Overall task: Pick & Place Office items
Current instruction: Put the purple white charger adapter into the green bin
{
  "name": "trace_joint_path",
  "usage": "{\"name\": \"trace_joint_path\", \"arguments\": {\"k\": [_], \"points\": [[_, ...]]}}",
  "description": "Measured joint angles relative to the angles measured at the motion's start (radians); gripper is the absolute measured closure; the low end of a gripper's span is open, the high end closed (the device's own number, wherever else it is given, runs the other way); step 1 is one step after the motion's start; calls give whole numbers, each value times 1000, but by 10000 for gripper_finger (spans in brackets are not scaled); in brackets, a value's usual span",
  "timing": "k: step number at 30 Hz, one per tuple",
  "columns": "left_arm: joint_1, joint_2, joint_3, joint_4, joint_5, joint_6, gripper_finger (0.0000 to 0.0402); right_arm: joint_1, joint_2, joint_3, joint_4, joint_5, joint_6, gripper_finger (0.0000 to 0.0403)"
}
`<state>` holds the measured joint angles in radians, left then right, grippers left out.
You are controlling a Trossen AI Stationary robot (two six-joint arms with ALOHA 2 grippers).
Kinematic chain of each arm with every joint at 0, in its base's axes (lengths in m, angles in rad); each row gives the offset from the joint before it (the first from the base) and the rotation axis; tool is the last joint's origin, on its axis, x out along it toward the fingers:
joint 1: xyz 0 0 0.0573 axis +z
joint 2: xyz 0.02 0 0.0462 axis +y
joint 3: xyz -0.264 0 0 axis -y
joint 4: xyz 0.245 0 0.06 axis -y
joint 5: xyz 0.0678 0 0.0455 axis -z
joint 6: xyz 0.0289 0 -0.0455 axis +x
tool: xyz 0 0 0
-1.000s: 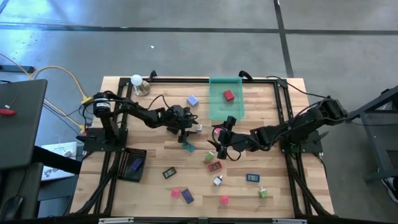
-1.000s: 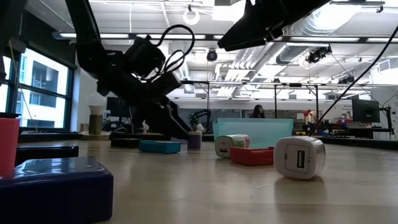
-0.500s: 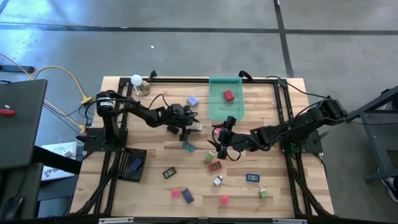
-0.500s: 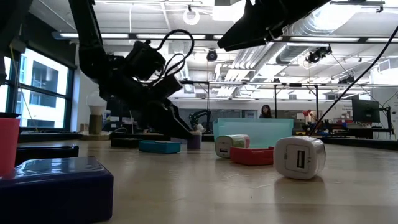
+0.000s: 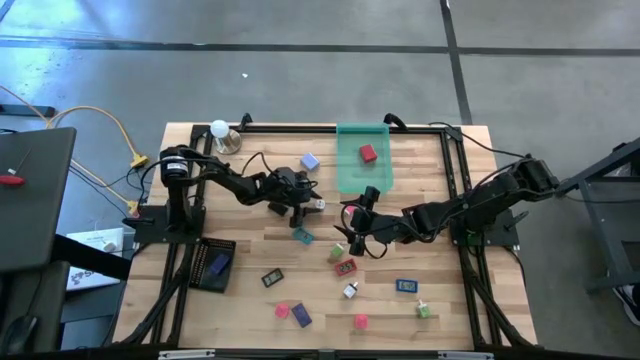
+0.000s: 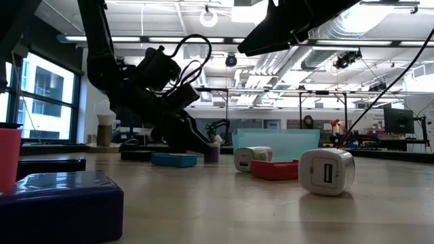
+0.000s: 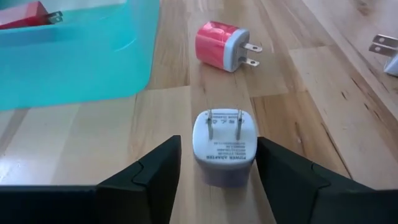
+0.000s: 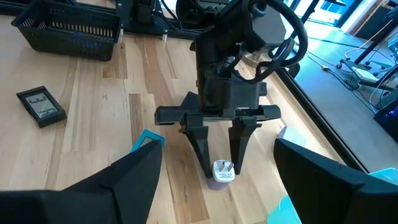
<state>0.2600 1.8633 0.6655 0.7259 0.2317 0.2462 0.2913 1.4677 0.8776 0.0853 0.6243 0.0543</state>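
My left gripper [image 5: 312,206] is open and low over the table's middle. A white plug adapter [image 7: 224,147] stands on the wood between its two fingers [image 7: 152,177], prongs up; the right wrist view shows the adapter [image 8: 222,171] from the other side. Whether a finger touches the adapter, I cannot tell. My right gripper [image 5: 352,226] is open, holds nothing and hovers just right of the left one, facing it. A teal piece [image 5: 302,236] lies near both. More small pieces lie scattered toward the near edge, such as a red one [image 5: 345,267] and a white cube [image 5: 351,290].
The translucent green tray [image 5: 350,178] sits at the far middle with a red piece [image 5: 368,153] in it. The black tray [image 5: 212,263] is at the near left. A white ball on a base [image 5: 221,132] stands at the far left. A pink adapter [image 7: 221,53] lies beyond the white one.
My left arm has barely moved. The white adapter has stayed where it was. My right arm has kept still.
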Motion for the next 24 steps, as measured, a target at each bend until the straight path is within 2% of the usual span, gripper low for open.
{"name": "trace_joint_path", "arguments": {"k": [11,24], "points": [[0,0,0,2,2,0,273,0,0,0,0,0,-6,103],[0,-2,1,-18,42,-3,276,0,0,0,-7,1,-6,103]]}}
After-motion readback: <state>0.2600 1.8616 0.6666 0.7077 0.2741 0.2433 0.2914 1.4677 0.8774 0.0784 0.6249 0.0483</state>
